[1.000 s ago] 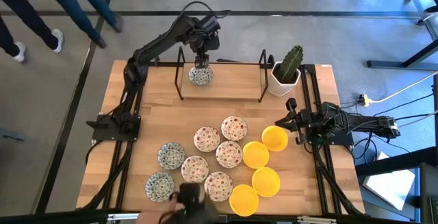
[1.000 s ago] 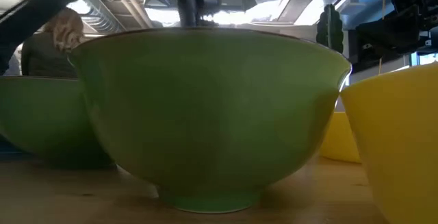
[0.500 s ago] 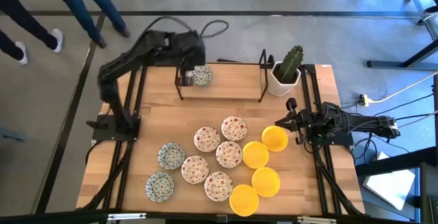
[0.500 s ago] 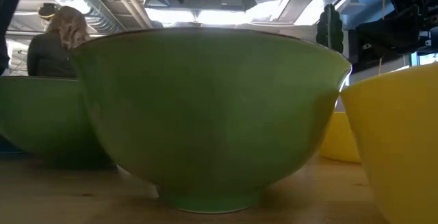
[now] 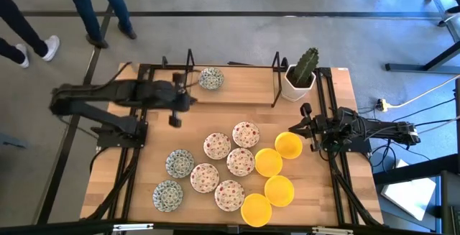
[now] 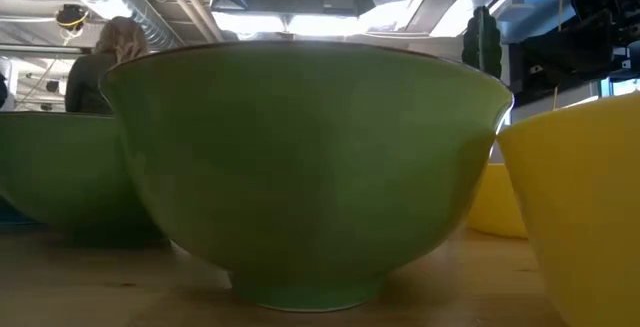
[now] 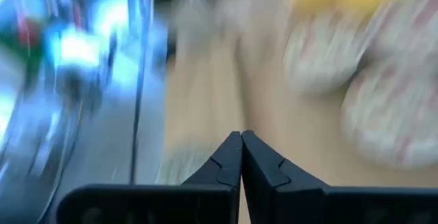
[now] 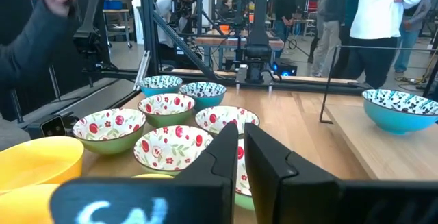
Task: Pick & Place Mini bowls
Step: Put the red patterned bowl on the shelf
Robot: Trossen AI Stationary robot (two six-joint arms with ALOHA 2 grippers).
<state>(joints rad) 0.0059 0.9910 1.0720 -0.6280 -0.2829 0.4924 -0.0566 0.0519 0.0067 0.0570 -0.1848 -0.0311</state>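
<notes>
Several mini bowls sit bunched on the wooden table's near half: red-speckled ones [image 5: 217, 146], green-blue patterned ones [image 5: 180, 163] and plain yellow ones [image 5: 279, 190]. One more green-blue bowl [image 5: 210, 78] stands by its foot on a raised wooden shelf [image 5: 237, 91] at the far edge. My left gripper [image 5: 188, 100] hangs shut and empty above the table's left side, between that shelf and the cluster. Its fingers [image 7: 241, 148] meet in the left wrist view. My right gripper [image 5: 305, 127] waits shut at the right edge, beside a yellow bowl [image 5: 288, 146].
A white pot with a cactus [image 5: 300, 73] stands at the far right corner. Black frame posts [image 5: 276, 77] flank the shelf. In the low view a bowl's green wall [image 6: 300, 167] fills the picture. People stand beyond the far left corner [image 5: 86, 5].
My left gripper has left the green-blue bowl on the far shelf and swung fast toward the table's left and near side, its arm folding back. The bowl has stayed where it was on the shelf.
</notes>
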